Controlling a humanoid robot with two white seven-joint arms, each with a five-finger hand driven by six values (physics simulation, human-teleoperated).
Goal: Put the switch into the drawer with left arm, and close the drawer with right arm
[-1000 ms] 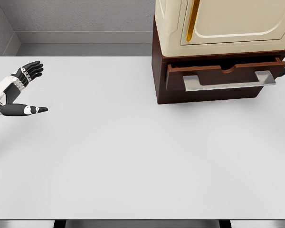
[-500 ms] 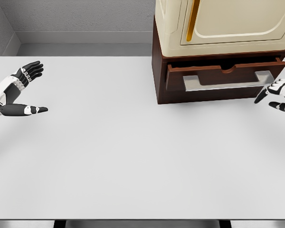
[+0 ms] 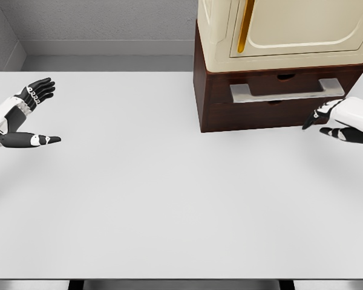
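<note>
While the dark brown wooden drawer (image 3: 278, 87) with its flat silver bar handle (image 3: 286, 90) sits flush in the cabinet (image 3: 201, 90) at the white table's (image 3: 169, 199) far right edge, the right hand (image 3: 337, 118) hovers just below-right of it, fingers loosely spread, holding nothing. Its handle runs left-right. No switch shows. The left hand (image 3: 23, 115) rests open at the left edge, well apart.

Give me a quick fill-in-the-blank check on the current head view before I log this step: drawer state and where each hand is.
1. The drawer under the cream cabinet is now ____.
2. The hand nearest the drawer front is the ____ hand.
3. The left hand sits at the table's far ____ edge, fingers spread.
4. The left hand holds ____.

Missing words: shut; right; left; nothing
</note>
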